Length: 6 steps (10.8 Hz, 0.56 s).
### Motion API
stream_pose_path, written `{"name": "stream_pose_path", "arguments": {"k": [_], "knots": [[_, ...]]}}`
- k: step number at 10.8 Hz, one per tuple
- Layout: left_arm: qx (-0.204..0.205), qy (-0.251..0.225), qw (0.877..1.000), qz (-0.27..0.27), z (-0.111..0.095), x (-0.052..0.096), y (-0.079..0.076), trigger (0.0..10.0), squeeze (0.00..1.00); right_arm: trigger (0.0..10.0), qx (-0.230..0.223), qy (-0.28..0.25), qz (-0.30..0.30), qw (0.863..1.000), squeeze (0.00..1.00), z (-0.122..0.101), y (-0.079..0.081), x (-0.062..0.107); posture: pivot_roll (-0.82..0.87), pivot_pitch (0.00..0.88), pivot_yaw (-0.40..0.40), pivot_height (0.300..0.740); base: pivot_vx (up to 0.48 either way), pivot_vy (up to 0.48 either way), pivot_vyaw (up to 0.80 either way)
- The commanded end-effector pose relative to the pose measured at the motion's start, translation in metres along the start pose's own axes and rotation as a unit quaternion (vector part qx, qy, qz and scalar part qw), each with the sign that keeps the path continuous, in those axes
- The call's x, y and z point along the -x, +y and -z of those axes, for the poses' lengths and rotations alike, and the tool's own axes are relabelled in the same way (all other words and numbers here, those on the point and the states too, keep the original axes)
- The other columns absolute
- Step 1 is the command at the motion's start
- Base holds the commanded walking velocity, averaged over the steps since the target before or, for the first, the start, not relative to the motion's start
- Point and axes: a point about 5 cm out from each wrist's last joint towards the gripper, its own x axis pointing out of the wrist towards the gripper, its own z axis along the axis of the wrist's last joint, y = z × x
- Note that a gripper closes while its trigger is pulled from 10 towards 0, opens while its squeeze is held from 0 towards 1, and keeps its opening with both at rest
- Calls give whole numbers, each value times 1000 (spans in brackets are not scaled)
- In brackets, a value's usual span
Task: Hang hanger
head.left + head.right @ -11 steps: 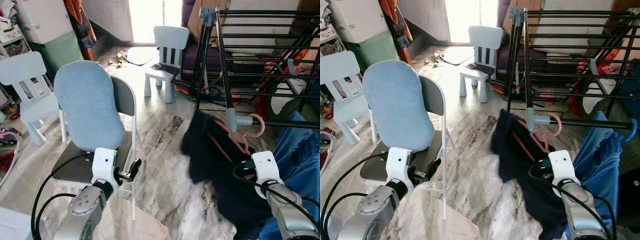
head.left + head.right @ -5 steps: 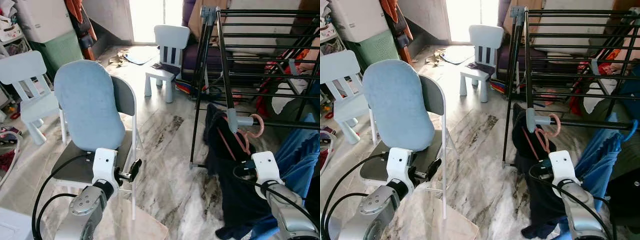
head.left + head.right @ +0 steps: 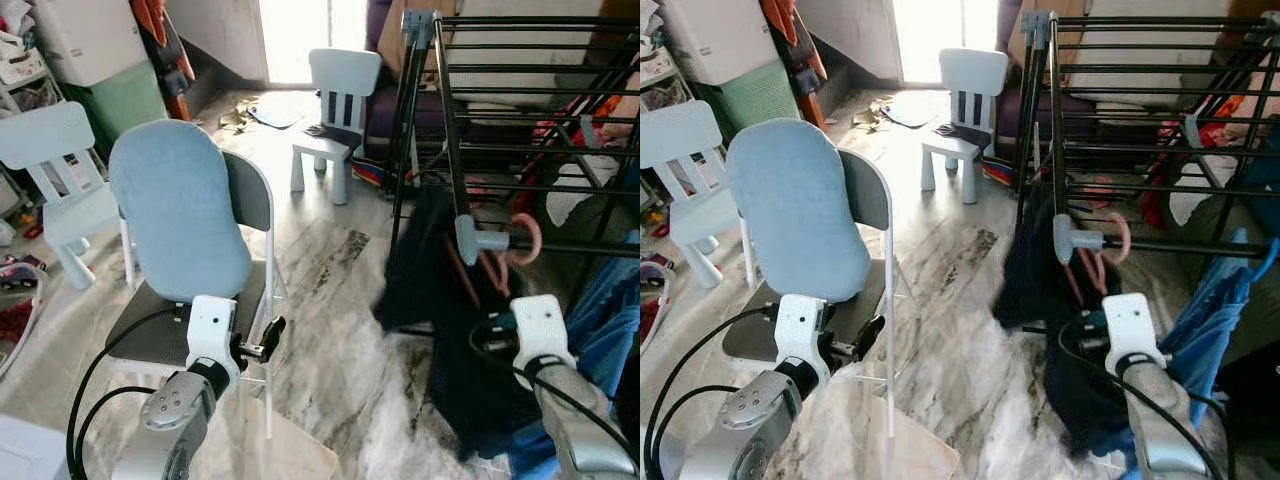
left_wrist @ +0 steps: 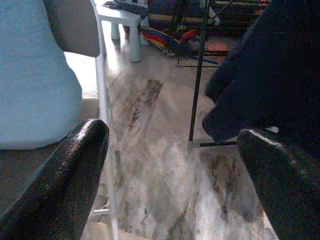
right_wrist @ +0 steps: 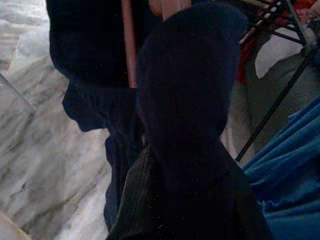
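A pink hanger (image 3: pixel 522 243) has its hook over the lower rail of the black drying rack (image 3: pixel 520 95), beside a grey joint. A dark navy garment (image 3: pixel 432 292) hangs from it and flares out to the left. My right gripper (image 3: pixel 497 333) is just below the hook, pressed into the garment. In the right wrist view, dark cloth (image 5: pixel 185 110) covers the lens and a pink hanger bar (image 5: pixel 129 45) shows. My left gripper (image 4: pixel 170 150) is open and holds nothing, low beside the folding chair's seat.
A folding chair with a blue cushion (image 3: pixel 180 210) stands at my left front. Small white chairs stand further back (image 3: pixel 337 95) and at far left (image 3: pixel 55 150). Blue cloth (image 3: pixel 612 320) hangs on the rack at right. Marble floor (image 3: pixel 330 330) lies between chair and rack.
The dark garment swings on the hanger: flared left a second ago, hanging straight half a second ago, flared left again now. Both arms have barely moved.
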Motion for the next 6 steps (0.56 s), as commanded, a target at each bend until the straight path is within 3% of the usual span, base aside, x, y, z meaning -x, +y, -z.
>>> {"name": "stream_pose_path", "arguments": {"k": [1, 4, 5, 6], "knots": [[-7, -3, 1000, 5, -2, -3, 0, 10000, 0, 0, -5, -51, 18, 999, 0, -22, -3, 4, -236, 0, 58, 740, 0, 0, 0], [-9, -13, 1000, 6, -4, 0, 0, 10000, 0, 0, -7, -46, 22, 999, 0, -14, 3, 26, -231, 0, 55, 740, 0, 0, 0], [-9, -13, 1000, 6, -3, 0, -1, 10000, 0, 4235, -14, -28, 13, 999, 0, -5, 10, 33, -232, 0, 57, 740, 0, 0, 0], [-9, -14, 1000, 8, -3, -1, -2, 10000, 0, 4431, -20, -20, 5, 1000, 0, -1, 17, 36, -232, 0, 58, 740, 0, 0, 0]]}}
